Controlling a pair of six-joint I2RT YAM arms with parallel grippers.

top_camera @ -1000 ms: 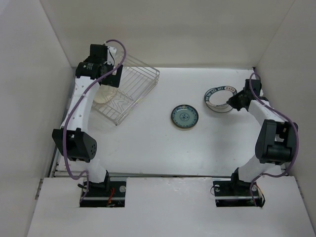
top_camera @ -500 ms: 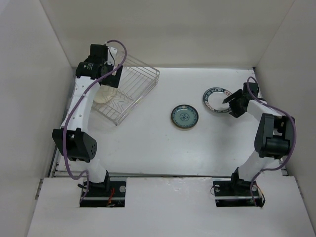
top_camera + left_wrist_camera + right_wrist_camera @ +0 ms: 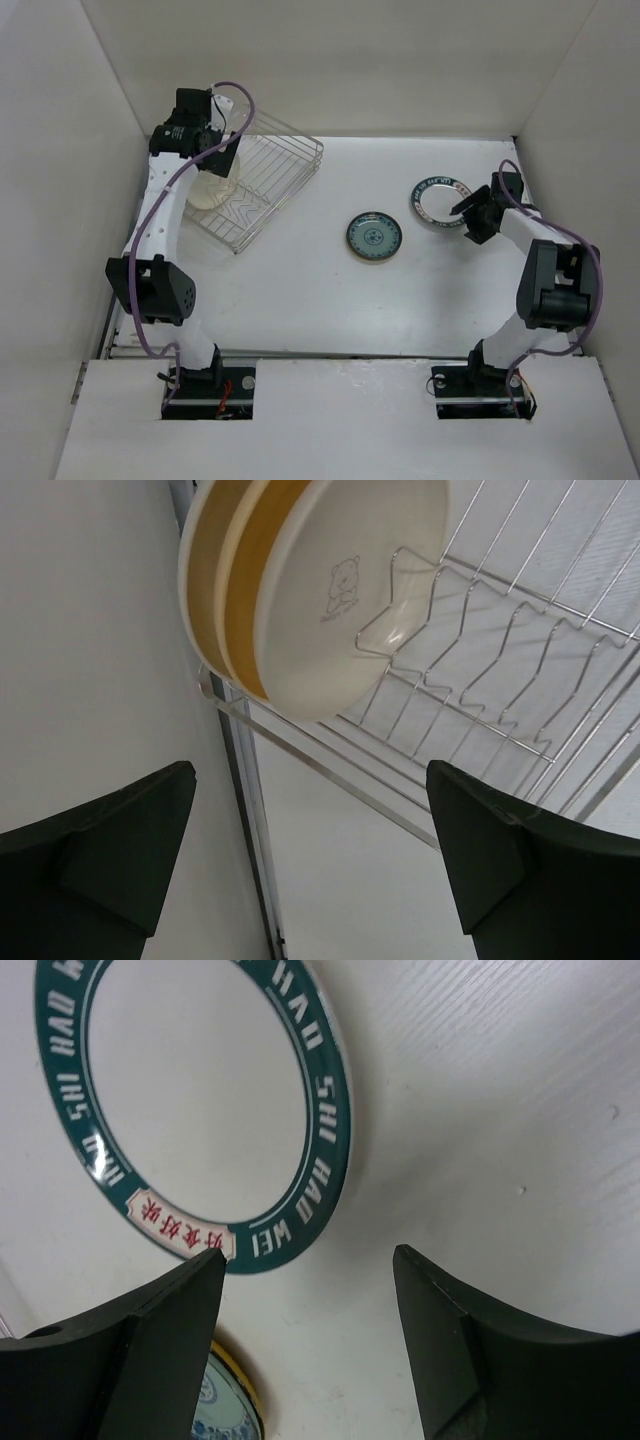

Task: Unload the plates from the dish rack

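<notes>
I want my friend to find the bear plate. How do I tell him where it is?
Find the silver wire dish rack at the table's far left. Three plates stand on edge at its left end. The bear plate is the front one, beside the empty slots: cream with a tiny bear outline; only the rims of the plates behind show.

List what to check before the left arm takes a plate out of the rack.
1. Open left pincer: ok.
2. Standing cream round plates in the silver wire dish rack, ahead of that pincer: ok.
3. A plate's rim inside that pincer: not ok, short of it.
4. Open right pincer, holding nothing: ok.
5. Flat on the table, the white round plate with a green lettered rim: ok.
6. Count of plates left in the rack: three.
</notes>
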